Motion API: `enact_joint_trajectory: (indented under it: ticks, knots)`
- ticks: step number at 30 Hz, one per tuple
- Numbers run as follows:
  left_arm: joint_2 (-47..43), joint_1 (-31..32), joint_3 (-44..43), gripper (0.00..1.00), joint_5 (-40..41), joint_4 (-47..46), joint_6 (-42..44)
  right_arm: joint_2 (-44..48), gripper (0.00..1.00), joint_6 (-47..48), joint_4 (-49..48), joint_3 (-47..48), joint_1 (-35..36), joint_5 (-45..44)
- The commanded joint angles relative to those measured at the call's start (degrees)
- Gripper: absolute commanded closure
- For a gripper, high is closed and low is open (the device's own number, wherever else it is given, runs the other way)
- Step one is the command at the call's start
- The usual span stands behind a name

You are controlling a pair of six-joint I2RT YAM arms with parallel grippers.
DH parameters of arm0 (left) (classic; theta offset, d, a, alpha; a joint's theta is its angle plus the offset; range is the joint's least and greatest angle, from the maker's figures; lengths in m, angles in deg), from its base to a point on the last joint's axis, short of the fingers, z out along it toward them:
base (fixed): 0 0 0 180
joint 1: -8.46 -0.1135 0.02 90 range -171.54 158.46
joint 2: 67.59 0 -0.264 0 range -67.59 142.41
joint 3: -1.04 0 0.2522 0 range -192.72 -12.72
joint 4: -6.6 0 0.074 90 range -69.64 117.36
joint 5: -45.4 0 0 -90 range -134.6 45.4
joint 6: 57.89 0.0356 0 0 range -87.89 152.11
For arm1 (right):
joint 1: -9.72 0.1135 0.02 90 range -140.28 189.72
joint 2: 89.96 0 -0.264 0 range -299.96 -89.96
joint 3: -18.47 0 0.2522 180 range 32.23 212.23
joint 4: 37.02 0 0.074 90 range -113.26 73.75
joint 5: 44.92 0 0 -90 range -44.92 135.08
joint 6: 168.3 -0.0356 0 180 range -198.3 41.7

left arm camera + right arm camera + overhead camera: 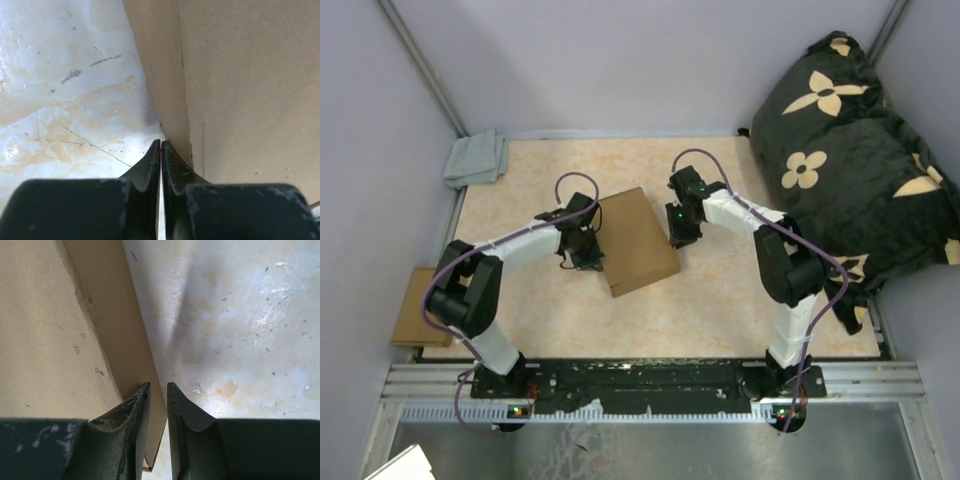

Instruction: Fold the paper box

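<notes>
Since the paper box (638, 240) lies between the claws — right of the left gripper (161, 145), left of the right gripper (157, 387) — neither is nearer; left jaws pressed together, right narrowly parted, empty.

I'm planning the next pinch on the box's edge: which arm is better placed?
Probably the right gripper: its jaws stand slightly apart over the side edge of the box, ready to close. The left gripper sits beside the opposite wall with jaws shut, so it must open first.
</notes>
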Motion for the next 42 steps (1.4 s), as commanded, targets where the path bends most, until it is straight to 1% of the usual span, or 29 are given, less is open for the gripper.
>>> enact_joint_trajectory:
  ticks: [1, 5, 9, 12, 15, 20, 24, 28, 30, 32, 34, 35, 36, 39, 42]
  knots:
    - [-4.9, 3.6, 0.7, 0.91, -7.6, -8.5, -0.5, 1.8, 0.76, -4.4, -3.6, 0.0, 3.4, 6.3]
    - [-11.0, 3.5, 6.6, 0.89, -2.7, -2.6, 1.3, 0.8, 0.76, -3.7, -3.0, 1.2, -1.9, 4.7]
    - [-12.2, 2.9, 7.0, 0.86, 4.8, 4.7, 1.4, -2.0, 0.76, -2.0, -1.5, 7.4, -5.7, 2.3]
    - [-10.3, 0.7, 5.3, 0.84, 7.3, 6.7, 1.7, -5.2, 0.76, -0.6, 0.3, 14.3, -6.7, 0.1]
    - [-6.7, -2.6, 1.7, 0.81, 8.9, 8.0, 2.0, -9.4, 0.76, -0.1, 0.7, 20.7, -7.0, -1.5]
    - [-0.3, -9.5, -2.3, 0.81, 11.1, 9.4, 2.9, -14.5, 0.76, -1.3, -1.1, 28.5, -7.0, -2.6]
    - [0.6, -14.4, -1.8, 0.82, 12.5, 7.5, 4.5, -20.3, 0.76, -0.7, 2.4, 37.1, -6.9, -2.3]
    - [2.8, -15.6, -3.9, 0.82, 11.5, 5.1, 4.9, -26.2, 0.76, 1.1, 6.7, 44.9, -6.2, 1.1]
    - [4.4, -15.5, -5.6, 0.81, 8.4, 1.9, 4.4, -29.4, 0.75, 2.9, 8.4, 48.8, -4.7, 4.7]
    - [6.3, -14.8, -7.1, 0.80, 3.2, -4.2, 3.7, -31.3, 0.75, 4.7, 8.7, 50.8, -2.7, 10.1]
    - [8.6, -13.3, -9.6, 0.79, -2.2, -10.0, 2.8, -31.4, 0.75, 5.9, 7.4, 50.7, -0.7, 16.6]
    - [9.5, -12.1, -10.8, 0.79, -3.3, -12.2, 2.5, -30.7, 0.75, 6.3, 6.1, 49.5, 0.3, 19.6]
    - [10.4, -10.9, -12.1, 0.79, -3.9, -13.6, 2.5, -29.7, 0.75, 6.7, 5.0, 48.0, 1.2, 20.0]
    - [11.3, -9.4, -14.0, 0.79, -4.5, -13.7, 2.4, -26.8, 0.74, 7.1, 3.7, 43.9, 1.9, 16.0]
    - [7.7, -9.6, -9.6, 0.79, -2.4, -13.0, 3.5, -25.1, 0.74, 6.5, 3.4, 41.4, 0.4, 12.5]
